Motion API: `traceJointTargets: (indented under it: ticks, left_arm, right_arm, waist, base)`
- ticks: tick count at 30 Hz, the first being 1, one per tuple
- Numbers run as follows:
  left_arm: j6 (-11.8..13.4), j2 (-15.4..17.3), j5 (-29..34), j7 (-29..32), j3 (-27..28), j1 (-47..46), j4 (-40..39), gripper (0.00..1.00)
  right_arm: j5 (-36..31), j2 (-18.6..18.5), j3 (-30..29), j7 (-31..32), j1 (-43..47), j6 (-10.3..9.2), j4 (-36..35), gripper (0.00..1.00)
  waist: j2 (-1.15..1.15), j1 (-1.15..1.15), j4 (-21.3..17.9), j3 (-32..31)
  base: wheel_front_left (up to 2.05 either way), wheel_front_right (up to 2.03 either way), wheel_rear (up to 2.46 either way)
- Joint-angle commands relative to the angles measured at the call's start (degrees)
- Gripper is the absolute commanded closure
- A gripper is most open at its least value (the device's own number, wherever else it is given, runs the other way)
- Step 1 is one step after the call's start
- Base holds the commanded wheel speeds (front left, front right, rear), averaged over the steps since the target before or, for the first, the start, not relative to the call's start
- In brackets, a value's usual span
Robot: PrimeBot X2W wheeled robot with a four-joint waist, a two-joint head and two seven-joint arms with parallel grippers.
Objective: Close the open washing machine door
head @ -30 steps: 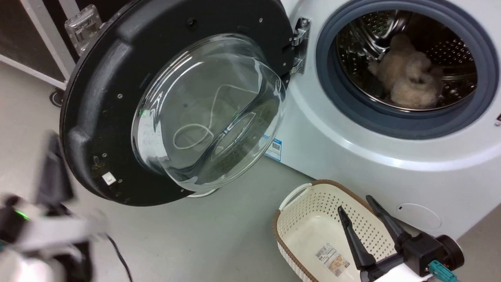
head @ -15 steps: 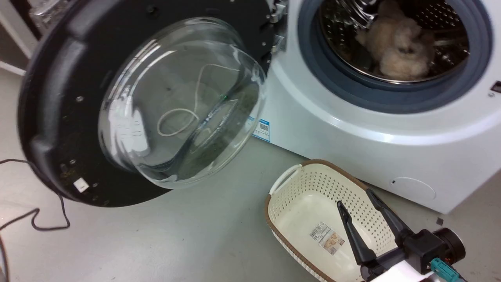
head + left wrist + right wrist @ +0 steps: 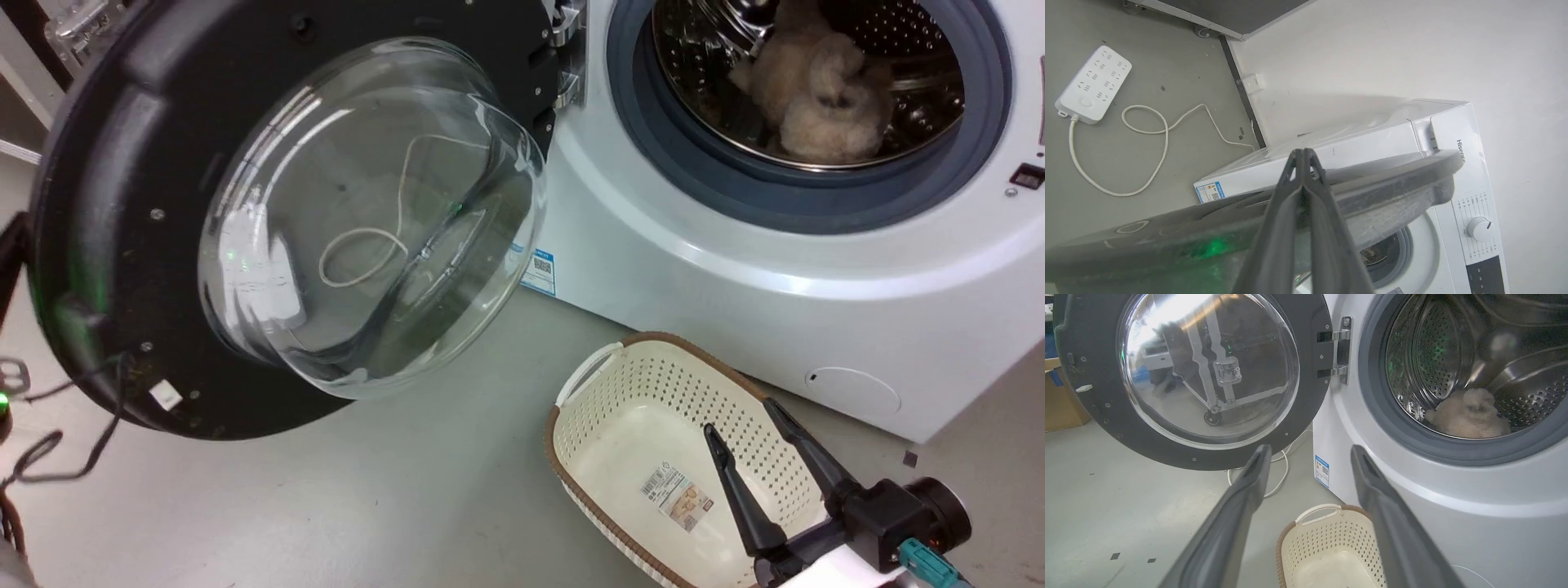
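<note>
- A grey floor [image 3: 408, 506] carries everything, with a white wall [image 3: 1412, 49] behind. A white power strip [image 3: 1093, 83] and its looped cord [image 3: 1147, 134] lie beyond the left jaws.
- A cream perforated laundry basket [image 3: 620, 384] stands on the floor directly under the right jaws. A cardboard box [image 3: 1061, 400] sits far off to their left.
- The washing machine [image 3: 735, 286] stands ahead of the right jaws, with its blue sticker [image 3: 536, 272] and round hatch [image 3: 853, 392] low on the front. A fluffy beige item [image 3: 816, 90] lies in the steel drum.
- The washing machine door [image 3: 122, 163] hangs wide open from its metal hinge [image 3: 567, 49]. Its glass window [image 3: 367, 220] bulges out, ahead and to the left of the right jaws and well apart from them.
- The right jaws are released: their fingers [image 3: 735, 490] are spread and hold nothing.
- The left jaws are clenched on nothing, fingers [image 3: 1278, 220] pressed together at the tips. The door's rim [image 3: 1392, 183] crosses right behind them, and the tips reach past it toward the machine's side. I cannot tell whether they touch the door.
- Compared with half a second ago, the head camera has shifted a little. The door stands at much the same angle and the right jaws remain spread over the basket. A green glow now tints the door's outer rim, and the black cable [image 3: 73, 457] sits closer to it.
</note>
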Motion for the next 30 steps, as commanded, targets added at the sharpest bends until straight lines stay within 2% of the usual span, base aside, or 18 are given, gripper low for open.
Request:
traceJointTargets:
  ticks: [1,9,20,25,30]
  left_arm:
    - [-0.54,-0.72,-0.76,1.71,-0.42,2.12,-0.9,1.0]
    - [-0.96,-4.34,-4.28,9.13,-2.09,9.19,-8.07,1.0]
    - [-1.82,-13.32,-7.92,15.94,-8.23,23.29,-21.32,1.0]
    - [0.16,-15.08,-13.09,14.86,-15.25,30.19,-26.56,1.0]
    - [1.58,-15.14,-21.37,6.68,-25.29,35.79,-29.48,1.0]
  right_arm:
    - [0.09,0.13,-0.11,-0.26,-0.15,0.05,0.29,0.0]
    - [-0.17,1.26,-0.43,-0.26,0.61,0.05,1.49,0.0]
    - [-1.42,3.41,-6.29,-0.26,1.85,0.05,2.52,0.0]
    - [-1.58,4.15,-13.04,-0.26,2.11,0.05,3.79,0.0]
    - [-1.34,4.28,-13.08,-0.26,1.52,0.05,4.44,0.0]
  waist:
    - [0.0,-0.01,0.15,-0.46]
    - [0.0,-0.01,0.45,-3.15]
    - [0.0,-0.01,-1.51,-7.33]
    - [0.0,-0.01,-4.22,-8.05]
    - [0.0,-0.01,-8.38,-7.3]
  base:
    - [0.0,0.0,0.0]
    - [0.0,0.0,0.0]
    - [0.0,0.0,0.0]
    - [0.0,0.0,0.0]
    - [0.0,0.0,0.0]
